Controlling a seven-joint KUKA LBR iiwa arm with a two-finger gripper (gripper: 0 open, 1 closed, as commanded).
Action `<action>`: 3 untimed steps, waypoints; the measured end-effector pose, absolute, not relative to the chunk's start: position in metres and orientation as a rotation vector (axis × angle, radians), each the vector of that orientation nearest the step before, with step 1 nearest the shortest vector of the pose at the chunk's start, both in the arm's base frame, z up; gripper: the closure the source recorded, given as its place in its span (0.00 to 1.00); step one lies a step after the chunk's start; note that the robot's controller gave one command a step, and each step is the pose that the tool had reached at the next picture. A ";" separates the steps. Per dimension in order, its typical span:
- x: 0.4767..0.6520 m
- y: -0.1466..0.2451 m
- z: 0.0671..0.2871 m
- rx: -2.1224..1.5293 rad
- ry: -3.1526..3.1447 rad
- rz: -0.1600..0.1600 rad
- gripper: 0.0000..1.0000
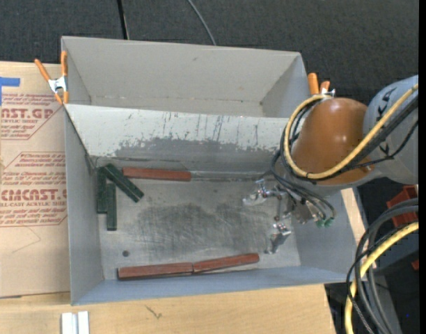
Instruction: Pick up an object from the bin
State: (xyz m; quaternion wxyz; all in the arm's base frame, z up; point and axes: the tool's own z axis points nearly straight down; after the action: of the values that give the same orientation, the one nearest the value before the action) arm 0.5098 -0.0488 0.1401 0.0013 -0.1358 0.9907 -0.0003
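Note:
My gripper (266,220) hangs low over the right part of the bin floor, its two metal fingers spread apart, open, with nothing between them. The lower fingertip is just above the right end of a red-brown flat stick (225,261) that lies along the front wall. A second red-brown stick (155,271) lies end to end with it on the left.
A third red-brown stick (156,175) lies along the back wall. Three dark green bars (106,199) (124,183) lie crossed at the left wall. The orange-covered arm with its cables stands over the bin's right wall.

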 end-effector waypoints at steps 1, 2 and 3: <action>0.509 -0.044 0.108 -0.540 3.094 0.002 0.00; 0.490 -0.045 0.077 -0.492 3.076 -0.004 1.00; 0.490 -0.044 0.076 -0.492 3.076 -0.004 1.00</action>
State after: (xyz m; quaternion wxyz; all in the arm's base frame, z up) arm 0.4896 -0.0445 0.0765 0.0132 -0.1580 0.9873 -0.0013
